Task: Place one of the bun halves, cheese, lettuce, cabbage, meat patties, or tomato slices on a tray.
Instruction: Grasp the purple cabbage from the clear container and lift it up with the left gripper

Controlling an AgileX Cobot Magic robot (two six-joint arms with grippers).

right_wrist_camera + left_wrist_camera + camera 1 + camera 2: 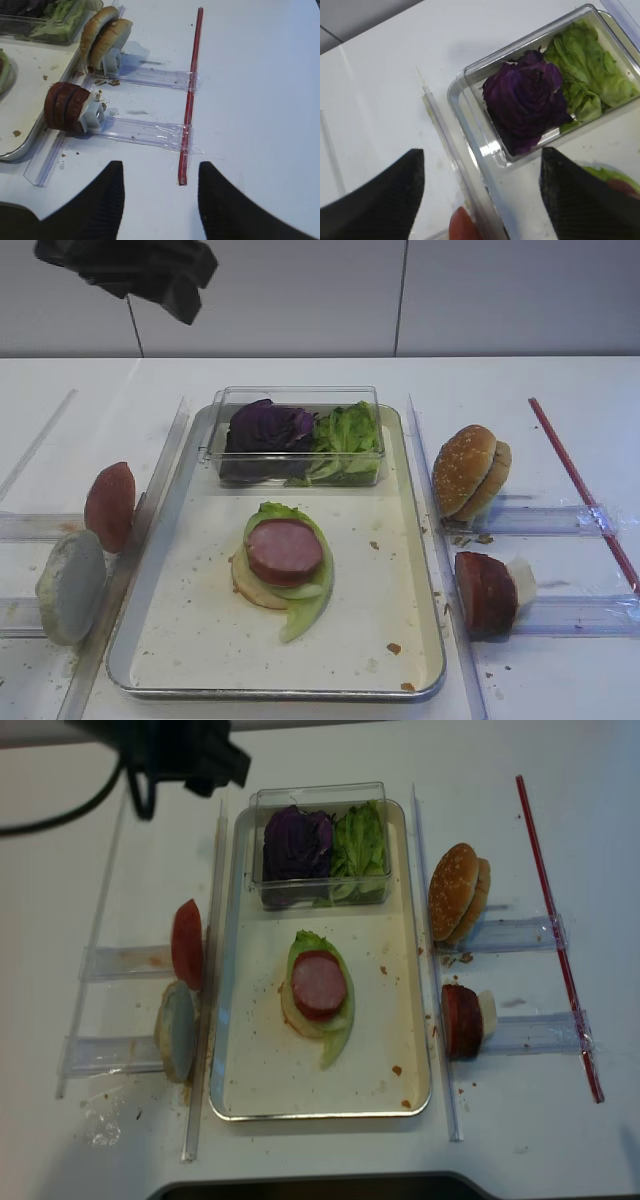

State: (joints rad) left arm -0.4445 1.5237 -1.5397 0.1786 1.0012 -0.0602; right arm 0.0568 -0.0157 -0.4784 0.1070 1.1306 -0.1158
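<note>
Purple cabbage (527, 102) in clear box (470, 87), away from open left end effector (482, 190) fingers.

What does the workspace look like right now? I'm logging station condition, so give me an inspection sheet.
Surface: white table, crumbs beside the tray.
Job's things: cabbage and lettuce in the clear box; stack of bun, lettuce, meat on the tray; bun halves on a right holder.
Clutter: red strip, taped.
Grippers: left claw open in the air left of the box; right claw open over the table.
Cables: one black cable.
Surroundings: pale wall.
</note>
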